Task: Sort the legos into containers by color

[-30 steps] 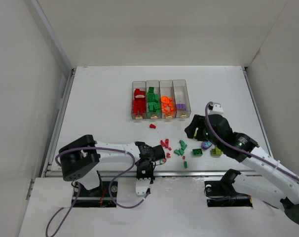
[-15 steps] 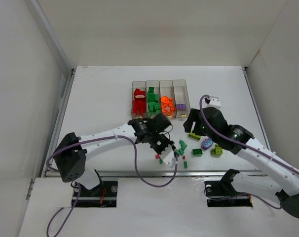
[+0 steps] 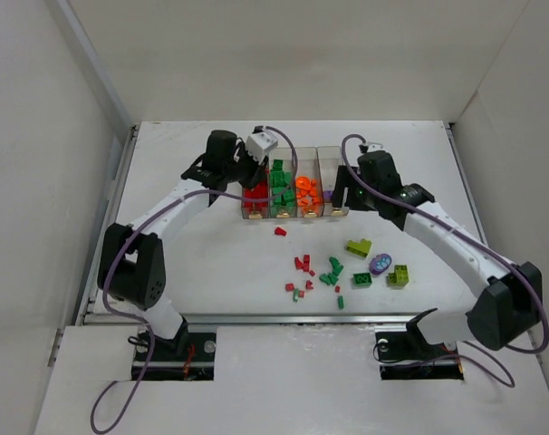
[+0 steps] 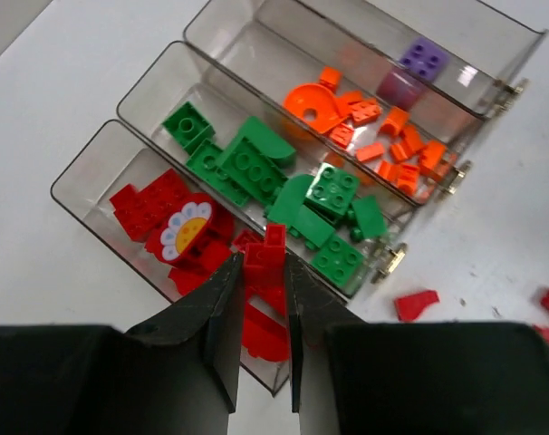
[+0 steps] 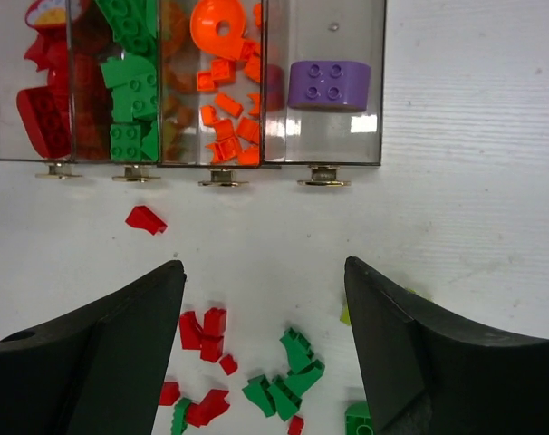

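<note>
One red brick (image 4: pixel 267 254) is clamped in the left gripper (image 4: pixel 261 272), just above the red bin (image 4: pixel 98 168) of the containers (image 3: pixel 333 161); releasing it should come next. Beside the containers' brass-dotted ends, the right gripper (image 5: pixel 261 290) gapes empty over loose legos (image 5: pixel 285 390).

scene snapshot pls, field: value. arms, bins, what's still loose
left end effector: shut on a red brick, above the red bin
right end effector: open, empty, above the table in front of the bins
bin row: red bin, green bin, orange bin, purple bin, each holding its own colour
loose cluster: small red and green bits
loose singles: red wedge, lime-yellow piece, purple piece, green brick, lime-yellow brick
</note>
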Motion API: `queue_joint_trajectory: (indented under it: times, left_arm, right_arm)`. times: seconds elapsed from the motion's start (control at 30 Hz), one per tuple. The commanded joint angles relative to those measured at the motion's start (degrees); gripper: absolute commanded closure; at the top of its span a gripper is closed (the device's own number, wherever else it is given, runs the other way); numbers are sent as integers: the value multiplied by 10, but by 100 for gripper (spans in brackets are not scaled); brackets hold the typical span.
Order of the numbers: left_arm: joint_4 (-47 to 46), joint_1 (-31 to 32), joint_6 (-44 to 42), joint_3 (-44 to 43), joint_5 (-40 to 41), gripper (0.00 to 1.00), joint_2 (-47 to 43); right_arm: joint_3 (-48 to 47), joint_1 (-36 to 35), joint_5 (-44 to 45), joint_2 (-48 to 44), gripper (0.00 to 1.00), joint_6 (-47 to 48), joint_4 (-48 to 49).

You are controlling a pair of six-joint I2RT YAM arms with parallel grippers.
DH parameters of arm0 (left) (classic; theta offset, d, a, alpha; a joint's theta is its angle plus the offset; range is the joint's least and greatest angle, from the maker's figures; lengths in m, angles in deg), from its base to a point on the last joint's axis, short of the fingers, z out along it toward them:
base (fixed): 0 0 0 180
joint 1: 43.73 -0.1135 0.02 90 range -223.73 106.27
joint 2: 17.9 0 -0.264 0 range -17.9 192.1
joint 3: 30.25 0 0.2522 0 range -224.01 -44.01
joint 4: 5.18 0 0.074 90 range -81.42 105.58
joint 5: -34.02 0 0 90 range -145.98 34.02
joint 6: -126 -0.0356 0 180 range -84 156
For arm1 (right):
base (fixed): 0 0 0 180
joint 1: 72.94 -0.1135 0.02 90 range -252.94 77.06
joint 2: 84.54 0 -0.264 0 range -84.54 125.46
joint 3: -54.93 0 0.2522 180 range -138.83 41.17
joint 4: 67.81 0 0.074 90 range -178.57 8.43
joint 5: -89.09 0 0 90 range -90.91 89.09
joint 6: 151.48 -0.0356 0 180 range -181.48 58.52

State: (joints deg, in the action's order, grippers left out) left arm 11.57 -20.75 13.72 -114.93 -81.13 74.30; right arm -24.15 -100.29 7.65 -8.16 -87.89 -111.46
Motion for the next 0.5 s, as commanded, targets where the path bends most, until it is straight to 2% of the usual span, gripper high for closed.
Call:
queue_joint_trajectory:
  times: [0.0, 0.07, 0.17, 0.3, 0.33, 0.37, 0.4, 0.43, 0.47]
  left_arm:
    - [-66, -9, 66, -18, 33, 100, 27]
    - [-74, -17, 60, -18, 33, 100, 52]
    - [-46, -33, 75, -52, 40, 93, 96]
    - [-10, -49, 92, -83, 33, 69, 127]
    - [-10, -49, 92, -83, 33, 55, 127]
    - [-10, -49, 85, -83, 33, 49, 127]
    - [-18, -49, 76, -77, 27, 37, 127]
    - [-18, -49, 76, -77, 27, 37, 127]
    - [-18, -49, 69, -77, 27, 31, 122]
  right_arm:
    - [-26, -2, -35, 31, 23, 34, 50]
    - [-32, -2, -44, 45, 23, 40, 56]
    - [-60, -2, -50, 62, 23, 64, 48]
    - [-68, -12, -36, 63, 20, 89, 36]
    - [-68, -18, -36, 63, 20, 89, 36]
    - [-61, -18, -36, 57, 19, 89, 36]
    - [-55, -23, -36, 57, 19, 89, 36]
    - [-55, -24, -36, 57, 19, 89, 36]
    - [-50, -29, -36, 57, 19, 89, 30]
